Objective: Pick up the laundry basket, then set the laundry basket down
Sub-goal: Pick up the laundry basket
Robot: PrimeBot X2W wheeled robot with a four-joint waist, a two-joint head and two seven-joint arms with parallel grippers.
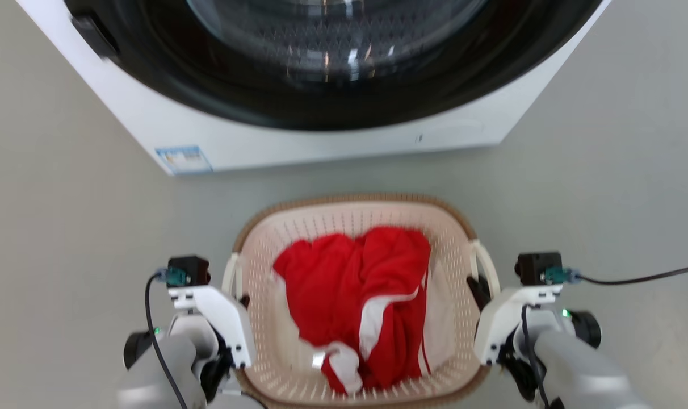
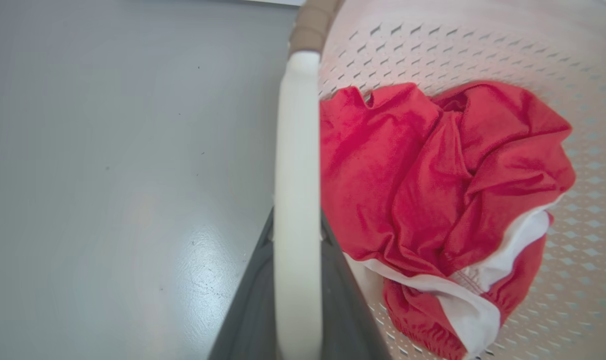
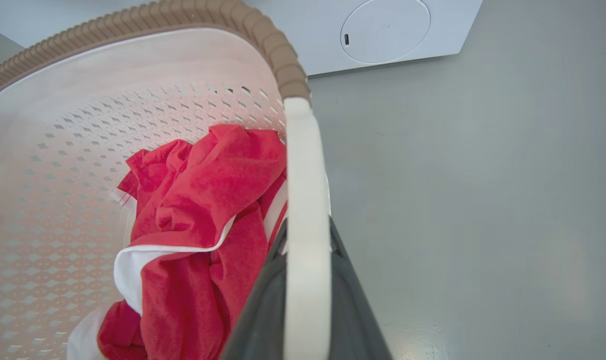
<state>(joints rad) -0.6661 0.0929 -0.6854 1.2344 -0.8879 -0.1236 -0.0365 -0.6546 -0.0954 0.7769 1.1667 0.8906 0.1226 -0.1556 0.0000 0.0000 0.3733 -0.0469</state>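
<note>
The floor is bare grey. The washing machine stands at the far side, its door facing the robot.

The laundry basket sits just in front of the machine, centred between the 2 arms. Whether its base rests on the floor or hangs clear of it cannot be told. Inside lies 1 red garment with white trim, bunched toward the basket's middle and right side.

The left handle and right handle are white loops standing up from the rim. The left gripper is nearly closed, 1 dark finger on each face of the left handle. The right gripper grips the right handle the same way.

Procedure for the step in hand, as judged from this position:
1. Move both arms at equal rate, so the rim stays level and the garment does not slide.
2. Hold the spacing between the 2 grippers constant; spreading or squeezing bends the loops.
3. Lift vertically until the base is clear of the floor.
4. Release only after the base is set back on the floor.
</note>
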